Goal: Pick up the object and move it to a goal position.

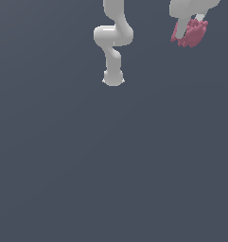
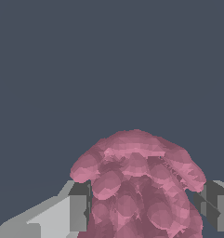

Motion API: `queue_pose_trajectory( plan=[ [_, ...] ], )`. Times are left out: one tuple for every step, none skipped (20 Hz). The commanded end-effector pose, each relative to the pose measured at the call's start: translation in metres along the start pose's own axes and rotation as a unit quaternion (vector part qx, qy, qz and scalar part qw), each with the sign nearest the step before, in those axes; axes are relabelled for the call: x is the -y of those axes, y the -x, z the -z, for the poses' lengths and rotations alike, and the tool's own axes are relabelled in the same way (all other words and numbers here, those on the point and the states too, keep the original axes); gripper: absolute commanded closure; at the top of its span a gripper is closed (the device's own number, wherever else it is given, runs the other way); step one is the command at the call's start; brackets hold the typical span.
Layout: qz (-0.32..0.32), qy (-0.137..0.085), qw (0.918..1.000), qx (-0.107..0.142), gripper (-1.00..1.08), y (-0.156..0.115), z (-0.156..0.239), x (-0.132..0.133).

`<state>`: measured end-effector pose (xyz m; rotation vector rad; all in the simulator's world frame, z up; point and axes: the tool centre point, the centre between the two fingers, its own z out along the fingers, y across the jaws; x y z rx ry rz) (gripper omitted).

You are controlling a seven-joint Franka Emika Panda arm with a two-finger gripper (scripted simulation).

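This is a bare simulated workspace and no real room, as shown by the flat, featureless slate-grey ground (image 1: 110, 165) filling both views, the smooth, untextured white robot arm (image 1: 113, 38) standing alone on it, and the blocky, faceted rendering with no furniture or walls in sight.

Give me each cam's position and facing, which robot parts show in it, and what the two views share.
Exterior view: off the arm, apparently high, looking at the flat grey floor; shows the arm and, at the upper edge, the gripper.
Wrist view: on the wrist, looking along the gripper toward the floor; shows both fingers either side of the pinkish-red clump.
Shared: the clump between the fingers.
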<state>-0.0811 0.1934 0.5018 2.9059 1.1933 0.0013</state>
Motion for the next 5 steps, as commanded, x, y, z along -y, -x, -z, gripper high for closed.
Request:
queue_pose_trajectory(
  plan=[
    [0.000, 0.000, 1.0000, 0.000, 1.08, -0.0004, 0.0024, 0.0007],
    [0.000, 0.000, 1.0000, 0.000, 1.08, -0.0005, 0.0023, 0.0005],
    [0.000, 0.000, 1.0000, 0.000, 1.08, -0.0007, 0.0016, 0.0002],
    [0.000, 0.000, 1.0000, 0.000, 1.08, -0.0007, 0.0010, -0.0001],
    [0.000, 0.000, 1.0000, 0.000, 1.08, -0.0008, 0.0008, -0.0002]
  ],
)
